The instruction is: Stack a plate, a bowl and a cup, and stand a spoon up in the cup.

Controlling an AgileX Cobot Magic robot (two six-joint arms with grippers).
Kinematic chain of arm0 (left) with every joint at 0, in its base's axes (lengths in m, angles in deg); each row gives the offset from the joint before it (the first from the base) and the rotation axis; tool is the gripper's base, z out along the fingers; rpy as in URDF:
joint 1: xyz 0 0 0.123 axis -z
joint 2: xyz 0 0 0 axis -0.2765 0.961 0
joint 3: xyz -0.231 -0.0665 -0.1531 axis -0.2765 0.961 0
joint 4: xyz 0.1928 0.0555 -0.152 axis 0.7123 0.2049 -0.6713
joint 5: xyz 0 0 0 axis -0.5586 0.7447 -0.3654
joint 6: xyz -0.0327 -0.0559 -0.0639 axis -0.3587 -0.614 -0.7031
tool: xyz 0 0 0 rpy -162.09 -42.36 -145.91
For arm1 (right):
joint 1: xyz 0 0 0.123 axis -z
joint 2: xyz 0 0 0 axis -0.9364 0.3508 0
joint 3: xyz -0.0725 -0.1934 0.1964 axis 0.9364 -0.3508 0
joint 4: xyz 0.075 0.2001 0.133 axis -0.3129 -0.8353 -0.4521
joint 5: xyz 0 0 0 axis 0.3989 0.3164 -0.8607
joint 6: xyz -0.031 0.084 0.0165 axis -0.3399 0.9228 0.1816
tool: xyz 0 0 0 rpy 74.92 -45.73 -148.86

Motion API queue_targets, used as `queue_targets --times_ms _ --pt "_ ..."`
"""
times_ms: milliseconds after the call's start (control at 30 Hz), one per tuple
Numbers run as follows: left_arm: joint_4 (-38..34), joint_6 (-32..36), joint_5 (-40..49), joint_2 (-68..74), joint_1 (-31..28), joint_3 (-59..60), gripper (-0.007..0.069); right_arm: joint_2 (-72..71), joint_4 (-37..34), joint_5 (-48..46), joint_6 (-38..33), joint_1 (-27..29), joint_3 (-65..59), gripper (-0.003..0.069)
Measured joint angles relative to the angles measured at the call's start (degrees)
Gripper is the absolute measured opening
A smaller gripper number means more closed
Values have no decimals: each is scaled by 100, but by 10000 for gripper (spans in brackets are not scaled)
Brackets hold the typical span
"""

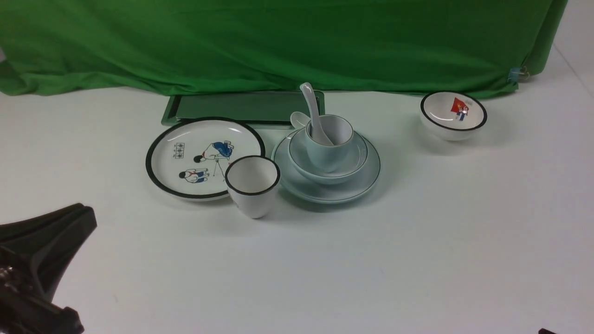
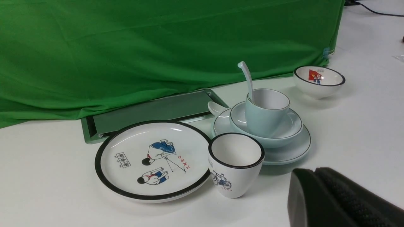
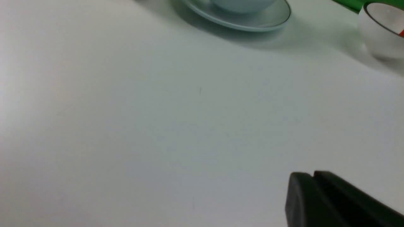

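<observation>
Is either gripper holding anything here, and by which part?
Nothing is held. The left gripper and the right gripper are both shut and empty; the spoon stands free in the cup.

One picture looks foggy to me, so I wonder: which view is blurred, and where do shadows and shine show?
Right wrist view: hazy all over, the plate and the flag bowl smeared at the edge. Front view: sharp, a soft shadow beside the black-rimmed cup, shine on the spoon handle. Left wrist view: sharp, white glare streaks on the cartoon plate.
</observation>
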Motion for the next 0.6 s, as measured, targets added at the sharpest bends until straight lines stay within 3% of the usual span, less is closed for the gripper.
queue_targets --times_ms 200,300,433,600 --pt "0 0 0 0 0 0 -31 -900 0 -190 -6 712 0 85" --pt "0 0 0 0 0 0 -31 -1446 0 -150 -6 1404 0 90" --pt "0 0 -2 0 0 0 -31 -1507 -75 8 0 2100 0 22" --pt "0 0 -2 0 0 0 -31 -1515 -243 -276 5 2428 0 13"
